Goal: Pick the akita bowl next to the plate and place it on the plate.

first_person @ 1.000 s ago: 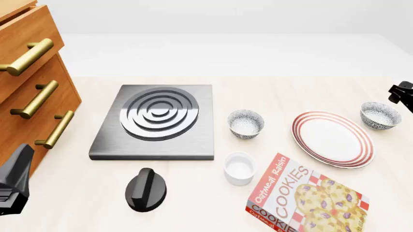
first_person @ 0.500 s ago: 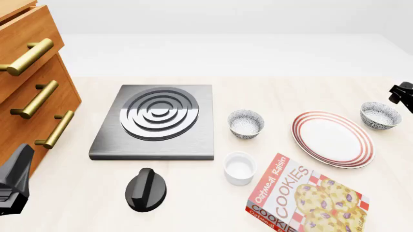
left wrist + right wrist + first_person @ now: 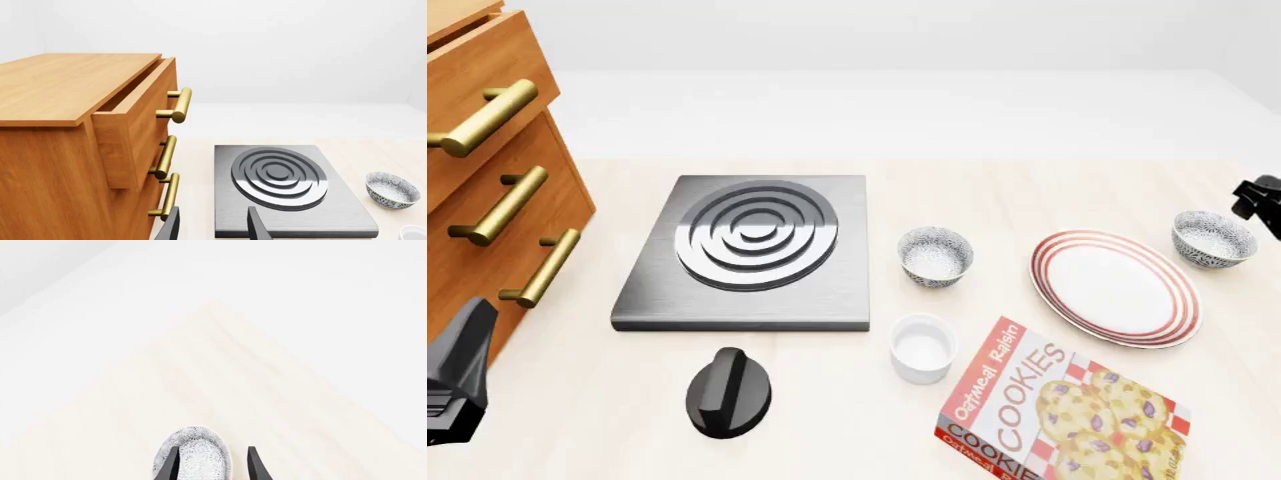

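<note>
The plate point(image 3: 1114, 287), white with red rings, lies on the right of the table. One akita bowl point(image 3: 1213, 238) sits just past the plate's far right rim, and a second one alike point(image 3: 936, 255) stands to the plate's left. My right gripper point(image 3: 1258, 196) hangs at the right edge of the front view, just behind the right bowl. In the right wrist view it point(image 3: 212, 465) is open, with that bowl point(image 3: 193, 450) below, between its fingers and nearer one of them. My left gripper point(image 3: 212, 227) is open and empty, low by the drawers.
A wooden drawer cabinet point(image 3: 487, 190) with brass handles fills the left side. A grey stove plate point(image 3: 754, 250) lies in the middle, a black knob point(image 3: 729, 392) in front of it. A plain white ramekin point(image 3: 922, 347) and a cookie box point(image 3: 1054, 410) sit at the front.
The right gripper has shifted very slightly lower in the front view, toward the right bowl. The left arm and all objects have stayed put.
</note>
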